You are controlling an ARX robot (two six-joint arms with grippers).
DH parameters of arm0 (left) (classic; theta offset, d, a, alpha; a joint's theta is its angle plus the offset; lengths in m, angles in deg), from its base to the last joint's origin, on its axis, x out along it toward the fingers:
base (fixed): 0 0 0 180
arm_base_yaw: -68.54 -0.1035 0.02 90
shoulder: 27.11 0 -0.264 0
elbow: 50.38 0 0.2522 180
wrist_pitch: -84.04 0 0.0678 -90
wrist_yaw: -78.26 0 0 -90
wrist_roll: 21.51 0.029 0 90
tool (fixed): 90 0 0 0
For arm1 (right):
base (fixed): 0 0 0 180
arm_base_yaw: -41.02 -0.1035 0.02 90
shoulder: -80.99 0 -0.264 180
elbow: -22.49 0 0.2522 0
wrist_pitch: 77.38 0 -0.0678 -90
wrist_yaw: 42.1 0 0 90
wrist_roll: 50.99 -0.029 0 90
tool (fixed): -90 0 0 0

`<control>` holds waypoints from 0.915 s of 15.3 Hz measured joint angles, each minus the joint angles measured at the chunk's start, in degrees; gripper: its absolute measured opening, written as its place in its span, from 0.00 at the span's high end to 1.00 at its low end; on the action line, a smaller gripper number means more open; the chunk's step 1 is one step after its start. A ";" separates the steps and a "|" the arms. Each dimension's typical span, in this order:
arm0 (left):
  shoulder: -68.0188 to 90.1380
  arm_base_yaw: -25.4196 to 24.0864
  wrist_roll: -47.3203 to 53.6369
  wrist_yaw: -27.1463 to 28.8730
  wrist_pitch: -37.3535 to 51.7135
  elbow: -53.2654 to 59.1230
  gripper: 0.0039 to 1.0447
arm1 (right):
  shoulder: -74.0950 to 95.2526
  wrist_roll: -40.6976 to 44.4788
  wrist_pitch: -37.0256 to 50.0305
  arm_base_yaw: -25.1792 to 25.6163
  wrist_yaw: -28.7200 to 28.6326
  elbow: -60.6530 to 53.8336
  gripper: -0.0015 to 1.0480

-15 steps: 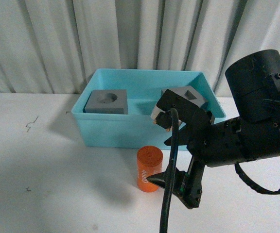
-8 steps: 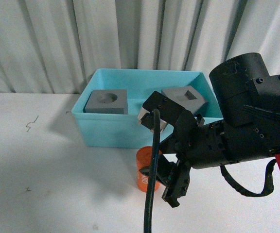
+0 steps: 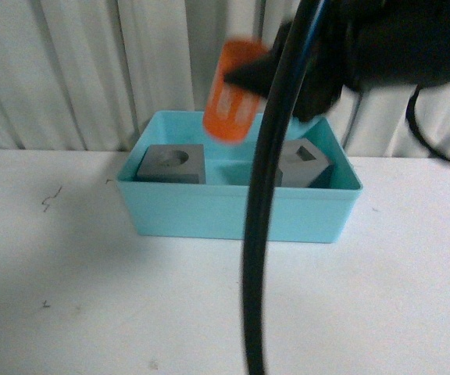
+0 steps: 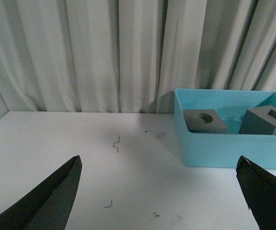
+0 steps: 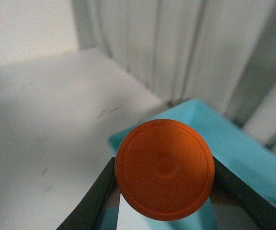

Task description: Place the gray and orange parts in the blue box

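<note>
My right gripper point(image 5: 163, 189), clamped on the orange cylinder point(image 3: 233, 92), hangs above the blue box point(image 3: 233, 211)'s back rim; left gripper point(image 4: 159, 189) gapes.

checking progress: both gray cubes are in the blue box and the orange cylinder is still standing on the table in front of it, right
Not quite. The orange cylinder is off the table, held in the right end effector above the blue box, as the front view shows. Both gray cubes are in the box.

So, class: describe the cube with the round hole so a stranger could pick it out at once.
Find the blue box on the white table, in front of the curtain. Two gray cubes sit inside; take the one at the box's left end. Its top has a round hole, while its neighbour has a square one.
</note>
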 joint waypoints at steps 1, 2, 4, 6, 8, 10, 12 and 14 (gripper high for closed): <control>0.00 0.00 0.00 0.00 0.02 0.00 0.06 | -0.04 -2.75 2.12 1.33 1.84 2.54 0.56; 0.00 0.00 0.00 0.00 0.00 0.00 0.06 | 2.51 -5.18 2.93 2.73 5.86 5.86 0.56; 0.00 0.00 0.00 0.00 0.00 0.00 0.06 | 12.76 -10.82 3.08 3.15 12.48 11.65 0.56; 0.00 0.00 0.00 0.00 0.00 0.00 0.06 | 18.69 -13.49 1.90 0.48 16.83 21.16 0.56; 0.00 0.00 0.00 0.00 0.02 0.00 0.06 | 24.06 -14.01 0.35 -1.42 20.55 25.24 0.56; 0.00 0.00 0.00 0.00 0.02 0.00 0.06 | 28.46 -14.34 -0.90 -2.21 22.97 25.24 0.56; 0.00 0.00 0.00 0.00 0.02 0.00 0.06 | 30.03 -14.60 -1.31 -2.54 23.82 26.73 0.56; 0.00 0.00 0.00 -0.02 0.02 0.00 0.06 | 32.22 -14.91 -2.95 -3.02 24.48 29.33 0.56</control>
